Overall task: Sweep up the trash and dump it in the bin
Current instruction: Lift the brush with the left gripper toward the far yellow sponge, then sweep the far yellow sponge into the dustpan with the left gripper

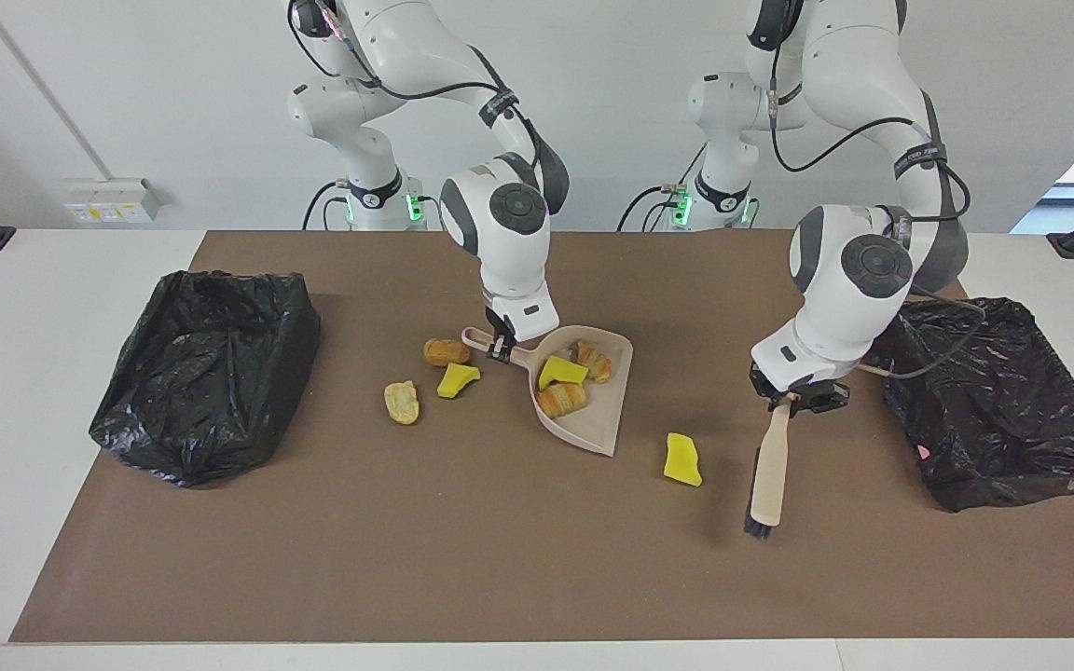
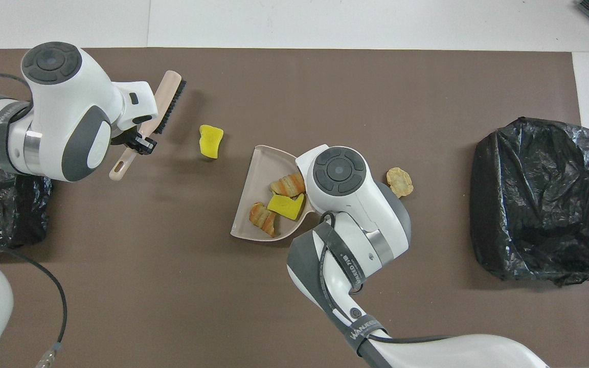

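With my left gripper [image 1: 799,399] clamped on the beige bristle brush [image 1: 770,475] wide of the loose yellow sponge scrap [image 1: 682,459], I risk sweeping past it, while my right gripper [image 1: 500,347], closed on the beige plastic dustpan [image 1: 604,419], carries three trash pieces [image 1: 567,382] and both black-lined bins [image 1: 206,368] look empty.

White table [image 1: 52,280] under a brown mat [image 1: 500,559]; plain white wall [image 1: 127,93]; wall sockets [image 1: 113,200]

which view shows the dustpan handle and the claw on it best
The facing view: the right claw is shut on the dustpan handle, in plain sight. In the overhead view the right arm's wrist covers handle and claw; only the pan and the scraps in it show.
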### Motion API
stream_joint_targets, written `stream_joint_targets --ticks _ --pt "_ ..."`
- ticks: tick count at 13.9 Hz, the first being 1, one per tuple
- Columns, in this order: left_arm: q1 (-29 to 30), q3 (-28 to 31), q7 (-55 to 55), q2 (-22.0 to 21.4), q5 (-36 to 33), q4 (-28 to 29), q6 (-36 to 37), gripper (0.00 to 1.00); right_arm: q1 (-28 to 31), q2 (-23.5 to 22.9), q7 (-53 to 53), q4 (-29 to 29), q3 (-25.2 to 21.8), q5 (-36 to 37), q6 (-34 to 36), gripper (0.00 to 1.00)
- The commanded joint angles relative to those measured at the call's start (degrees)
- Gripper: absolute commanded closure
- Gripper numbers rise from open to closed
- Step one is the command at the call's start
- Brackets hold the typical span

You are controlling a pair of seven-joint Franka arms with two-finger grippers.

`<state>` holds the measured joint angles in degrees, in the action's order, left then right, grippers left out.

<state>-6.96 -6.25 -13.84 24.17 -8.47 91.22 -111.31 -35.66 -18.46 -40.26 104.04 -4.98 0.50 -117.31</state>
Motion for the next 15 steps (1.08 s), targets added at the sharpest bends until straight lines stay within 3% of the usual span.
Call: stream_joint_targets --ticks 1,5,9,12,15 --pt "-1.20 -0.43 -1.45 0.62 -1.37 -0.96 2.85 1.00 0.06 0.70 1.94 0.90 0.23 0.91 -0.81 1.00" --pt "-2.18 -1.39 -1.80 -2.36 -0.50 4.82 5.14 1.00 0.06 0.70 1.94 0.99 0.23 0.91 -0.99 1.00" --pt "-4.11 -1.48 -2.59 -4.83 5.12 9.32 4.53 1.00 0.06 0.70 1.94 0.99 0.23 0.91 -0.90 1.00" --pt "-7.53 -1.75 -4.88 -5.71 7.76 10.37 4.70 1.00 0.06 0.70 1.94 0.99 0.23 0.91 -0.90 1.00" --pt "-10.70 -1.66 -3.92 -8.87 10.74 15.47 4.61 1.00 0.06 0.70 1.94 0.99 0.23 0.91 -0.81 1.00"
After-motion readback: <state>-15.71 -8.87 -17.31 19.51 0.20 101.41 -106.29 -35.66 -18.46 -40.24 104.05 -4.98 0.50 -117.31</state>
